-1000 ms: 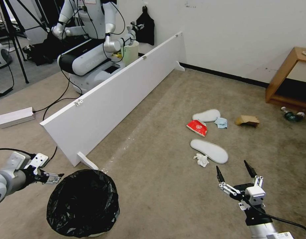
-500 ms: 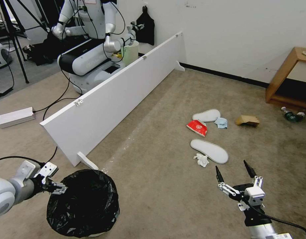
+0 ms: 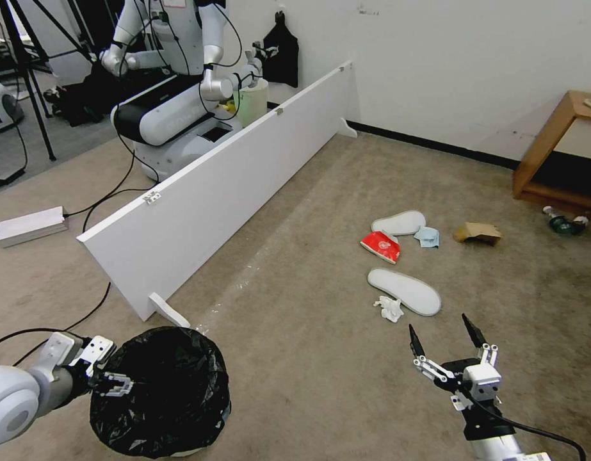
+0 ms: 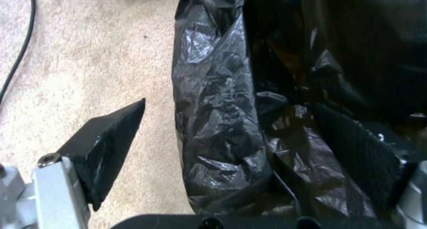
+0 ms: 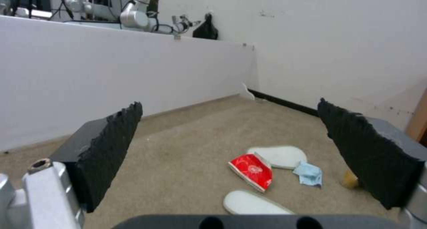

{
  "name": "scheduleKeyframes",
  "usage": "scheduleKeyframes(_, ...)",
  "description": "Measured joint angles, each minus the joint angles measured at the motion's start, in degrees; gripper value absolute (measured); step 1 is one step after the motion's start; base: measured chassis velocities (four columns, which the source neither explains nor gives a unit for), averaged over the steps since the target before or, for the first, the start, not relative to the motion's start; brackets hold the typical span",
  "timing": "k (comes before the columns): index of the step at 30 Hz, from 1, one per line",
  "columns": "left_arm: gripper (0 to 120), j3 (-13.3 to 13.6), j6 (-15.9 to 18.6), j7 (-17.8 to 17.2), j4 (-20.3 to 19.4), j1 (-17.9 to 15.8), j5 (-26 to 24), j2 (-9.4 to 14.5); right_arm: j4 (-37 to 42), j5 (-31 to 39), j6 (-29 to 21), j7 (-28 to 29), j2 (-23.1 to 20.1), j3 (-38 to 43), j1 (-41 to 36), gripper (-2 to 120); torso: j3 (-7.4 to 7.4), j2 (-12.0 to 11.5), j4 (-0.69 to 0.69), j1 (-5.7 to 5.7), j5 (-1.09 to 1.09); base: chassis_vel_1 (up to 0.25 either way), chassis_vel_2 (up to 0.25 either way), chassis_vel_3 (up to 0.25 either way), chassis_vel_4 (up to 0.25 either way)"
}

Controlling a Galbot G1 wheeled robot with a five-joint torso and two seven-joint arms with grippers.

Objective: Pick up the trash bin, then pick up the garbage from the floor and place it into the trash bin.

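Your left claw (image 3: 119, 384) sits right at the rim of the trash bin (image 3: 161, 390), down at the near left on the carpet, and the left wrist view has it straddling the black bag's edge (image 4: 213, 122): one fingertip (image 4: 111, 135) outside over the carpet, the other inside against the liner, jaws spread wide with nothing pinched between them. Your right claw (image 3: 445, 349) hovers well above the floor at the near right, fingers splayed fully apart and empty. Just ahead of it lies the crumpled tissue (image 3: 389, 308), touching the near slipper (image 3: 404, 291). Farther on, the red packet (image 3: 380, 246) sits beside the far slipper (image 3: 399, 223), with the light-blue cloth (image 3: 428, 236) next to them and the brown cardboard piece (image 3: 477, 232) off to the right. A bottle (image 3: 564, 222) rests by the wooden shelf unit (image 3: 551, 160). The long white board (image 3: 231, 186) stands along the left.
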Motion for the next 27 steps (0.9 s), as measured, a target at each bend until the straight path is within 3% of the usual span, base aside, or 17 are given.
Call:
scheduleKeyframes(20, 98, 1.35, 0.01, -0.8, 1.4, -2.19, -1.76, 0.57, -0.7, -1.14, 0.56, 0.04, 0.37, -0.35, 0.13, 100, 0.0, 0.0, 0.0, 0.0, 0.0, 0.0, 0.0, 0.0, 0.0)
scheduleKeyframes(25, 83, 2.39, 0.01, -0.73, 1.79, -3.05, -1.8, 0.27, -0.84, -1.13, 0.57, 0.07, 0.37, -0.27, 0.18, 100, 0.0, 0.0, 0.0, 0.0, 0.0, 0.0, 0.0, 0.0, 0.0)
scheduleKeyframes(27, 71, 3.22, 0.01, -0.56, 2.16, -3.7, -1.47, -0.12, -1.1, -1.1, 0.57, 0.1, 0.36, -0.24, 0.31, 100, 0.0, 0.0, 0.0, 0.0, 0.0, 0.0, 0.0, 0.0, 0.0)
